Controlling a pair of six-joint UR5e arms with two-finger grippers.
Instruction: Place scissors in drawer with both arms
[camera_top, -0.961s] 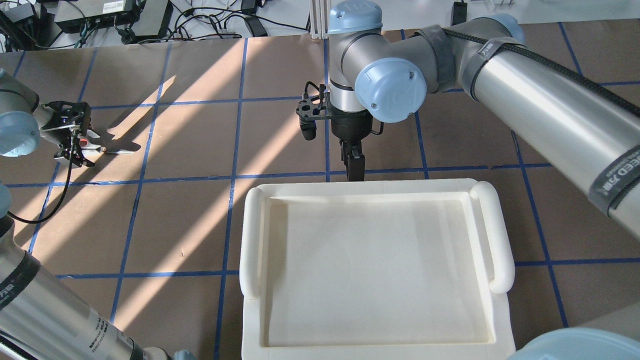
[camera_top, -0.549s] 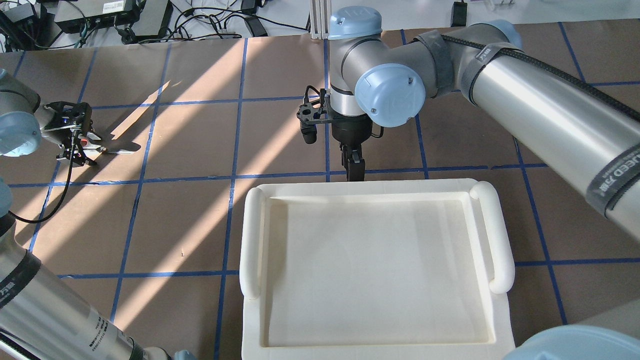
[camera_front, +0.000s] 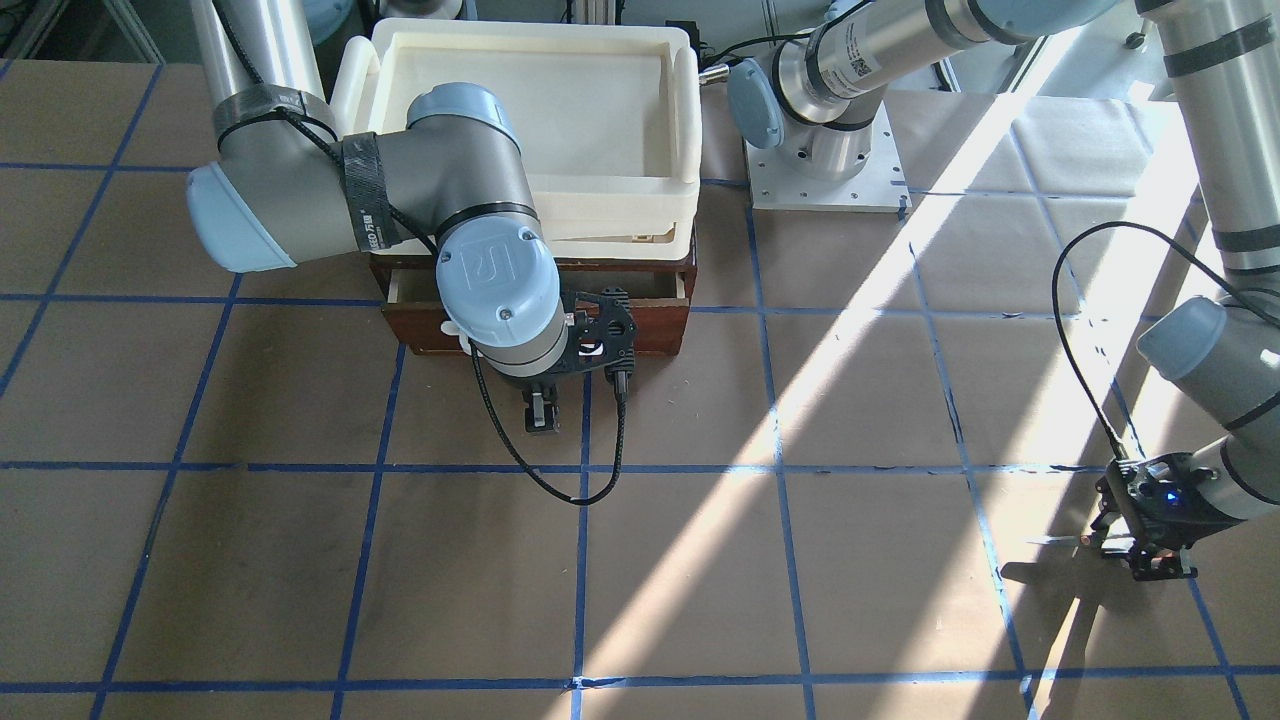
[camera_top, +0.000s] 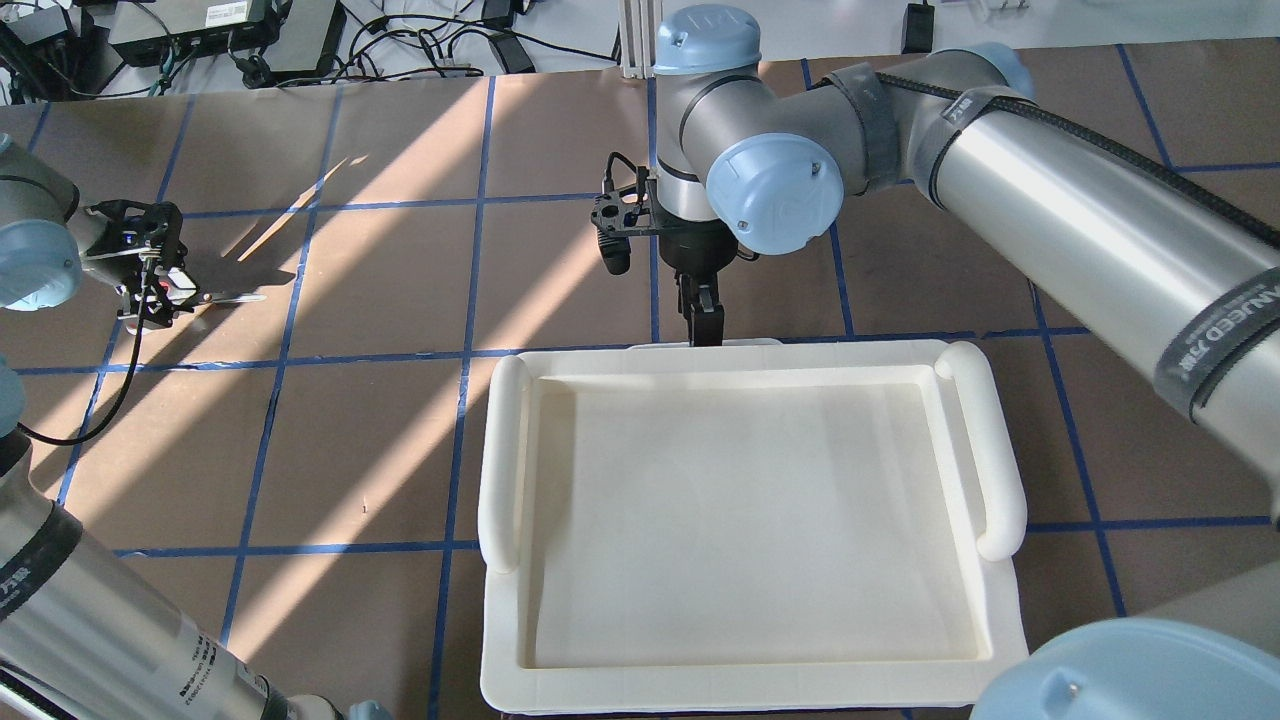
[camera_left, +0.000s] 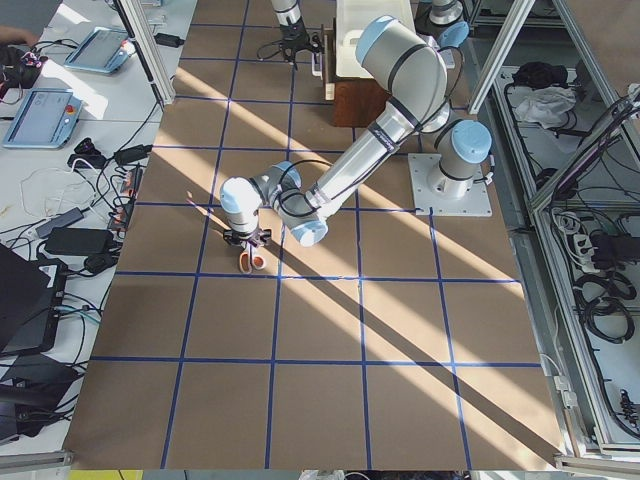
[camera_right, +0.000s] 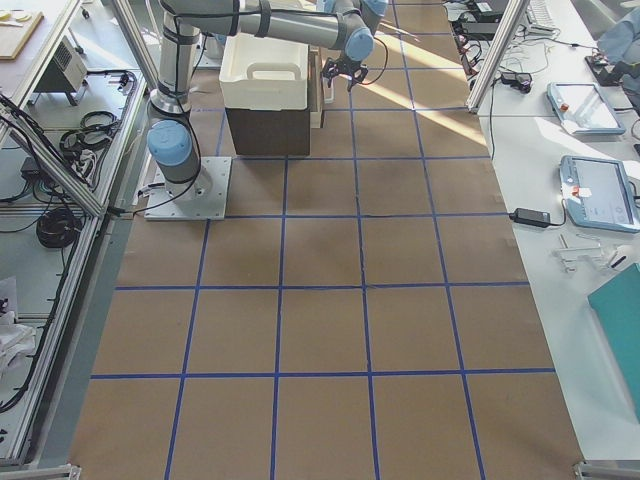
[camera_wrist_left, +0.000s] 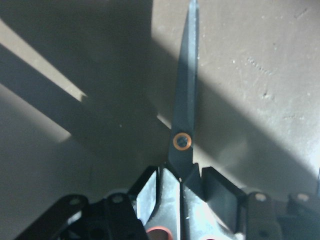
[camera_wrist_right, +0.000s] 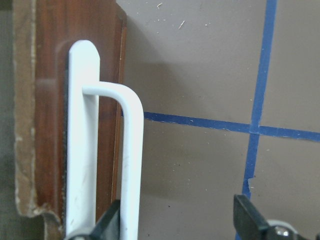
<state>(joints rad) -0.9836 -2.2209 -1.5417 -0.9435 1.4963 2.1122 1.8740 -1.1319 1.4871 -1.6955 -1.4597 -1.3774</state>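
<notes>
The scissors (camera_top: 205, 296) have dark blades and orange-red loops. My left gripper (camera_top: 155, 298) is shut on them near the pivot, at the far left of the table, blades pointing right. In the left wrist view the blade (camera_wrist_left: 186, 100) sticks out from between the fingers (camera_wrist_left: 150, 192). The dark reddish-brown drawer (camera_front: 640, 325) sits under a cream tray and stands slightly open. My right gripper (camera_top: 703, 325) is open at its white bar handle (camera_wrist_right: 132, 150), which lies just inside one fingertip (camera_wrist_right: 112, 220). It also shows in the front view (camera_front: 541, 412).
The cream-white tray (camera_top: 505, 450) rests on the drawer's cabinet and hides it from overhead. The left arm's base plate (camera_front: 825, 170) stands beside the cabinet. A black cable (camera_front: 560, 480) loops from the right wrist onto the brown, blue-taped table.
My right gripper moved away from the robot. The tray shifted the same way, and a white strip now shows past its far edge. My left gripper closed on the scissors.
</notes>
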